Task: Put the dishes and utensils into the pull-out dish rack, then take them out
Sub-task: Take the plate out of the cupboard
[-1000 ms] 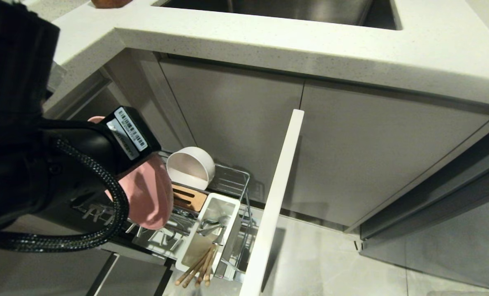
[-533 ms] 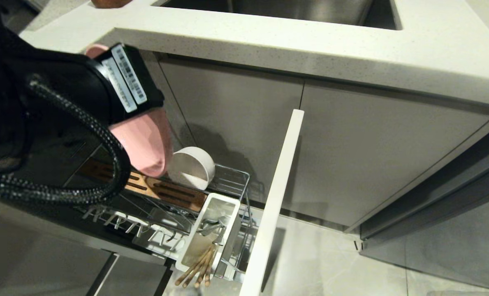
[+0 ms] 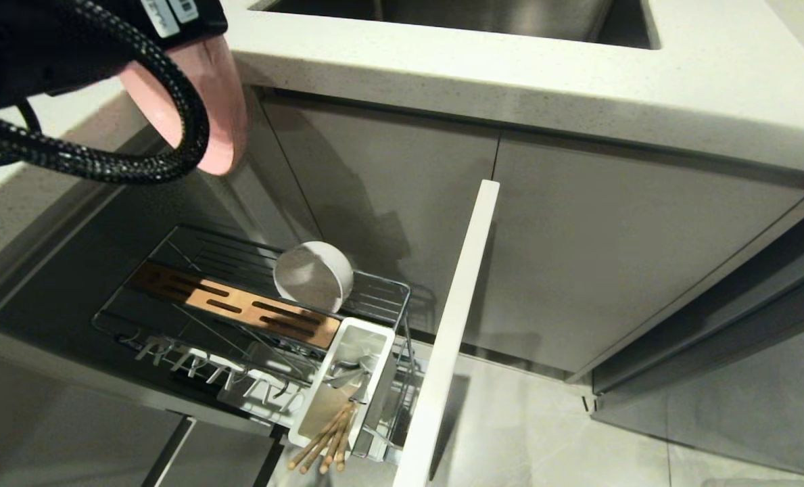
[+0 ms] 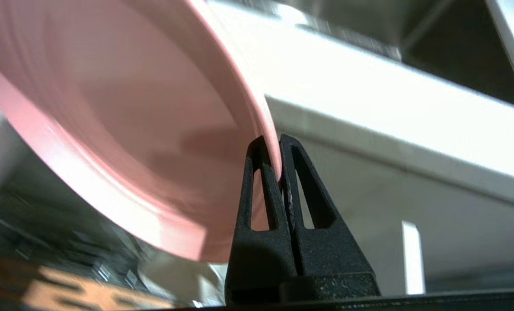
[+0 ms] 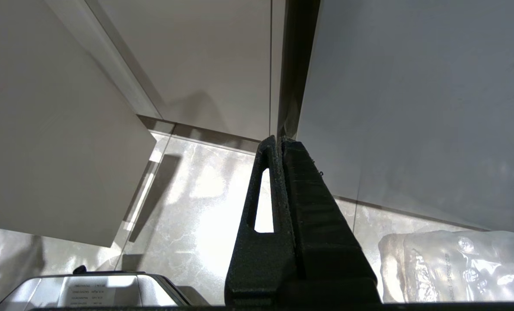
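Pink plate (image 4: 122, 129), 1 of it, is clamped by its rim in my left gripper (image 4: 278, 151); both fingers (image 4: 261, 190) are pinched together on the edge. In the head view the plate (image 3: 209, 108) hangs tilted at top left, level w/ the white speckled countertop (image 3: 510, 67) edge and well above the pull-out dish rack (image 3: 253, 318).

Rack is drawn out, its pale cabinet front (image 3: 452, 325) standing edge-on to me. Inside I count: 1 cream bowl (image 3: 314, 276) on its side at the back, touching the wire; 1 slotted wooden strip (image 3: 232, 308); 1 prong row (image 3: 205, 368) along the near side; 1 white utensil caddy (image 3: 344, 379) at the front end. Caddy holds the chopsticks (image 3: 324, 439), light wood, sticking out toward me; looks like more than 2 sticks but can't count exactly. 1 metal spoon (image 3: 344, 375) lies in there too, partly hidden.

Steel sink (image 3: 456, 17) shows at top.

Right gripper (image 5: 280, 142) is parked, fingers together on nothing, facing cabinet panels and a marbled floor (image 5: 196, 207).
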`<state>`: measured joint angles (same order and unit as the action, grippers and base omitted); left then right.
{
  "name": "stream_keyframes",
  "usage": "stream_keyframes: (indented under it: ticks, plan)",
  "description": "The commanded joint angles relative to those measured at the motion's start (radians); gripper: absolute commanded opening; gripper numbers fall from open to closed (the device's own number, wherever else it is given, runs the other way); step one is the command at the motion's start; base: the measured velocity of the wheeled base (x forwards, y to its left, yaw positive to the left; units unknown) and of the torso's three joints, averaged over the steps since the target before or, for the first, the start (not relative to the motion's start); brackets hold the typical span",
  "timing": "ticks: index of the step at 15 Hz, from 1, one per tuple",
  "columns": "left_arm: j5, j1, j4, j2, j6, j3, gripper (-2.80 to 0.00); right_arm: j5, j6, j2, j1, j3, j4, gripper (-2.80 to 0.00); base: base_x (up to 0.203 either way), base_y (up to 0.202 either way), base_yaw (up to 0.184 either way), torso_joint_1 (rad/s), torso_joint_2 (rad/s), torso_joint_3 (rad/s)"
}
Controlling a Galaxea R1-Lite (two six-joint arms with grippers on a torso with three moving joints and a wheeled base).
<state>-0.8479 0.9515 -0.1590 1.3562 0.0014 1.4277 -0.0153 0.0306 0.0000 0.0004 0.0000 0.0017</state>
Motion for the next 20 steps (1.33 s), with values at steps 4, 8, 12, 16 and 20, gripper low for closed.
stream_keyframes:
  ticks: [4,8,12,16,20]
  plan:
    - [-0.05,-0.05,-0.215,0.017,0.197,-0.022,-2.8,0.0,0.0,0.0,0.0,0.002,0.0,-2.8,0.0,0.0,0.0,0.0,0.0,0.0]
    - [-0.03,-0.14,-0.221,0.003,0.202,-0.018,-2.8,0.0,0.0,0.0,0.001,0.003,0.0,-2.8,0.0,0.0,0.0,0.0,0.0,0.0]
    - [-0.034,-0.222,-0.222,0.0,0.203,-0.02,-2.8,0.0,0.0,0.0,0.0,0.002,0.0,-2.8,0.0,0.0,0.0,0.0,0.0,0.0]
    - [-0.046,-0.305,-0.214,0.0,0.219,-0.016,-2.8,0.0,0.0,0.0,0.001,0.003,0.0,-2.8,0.0,0.0,0.0,0.0,0.0,0.0]
    - [-0.056,-0.363,-0.193,0.001,0.25,-0.025,-2.8,0.0,0.0,0.0,0.001,0.002,0.0,-2.8,0.0,0.0,0.0,0.0,0.0,0.0]
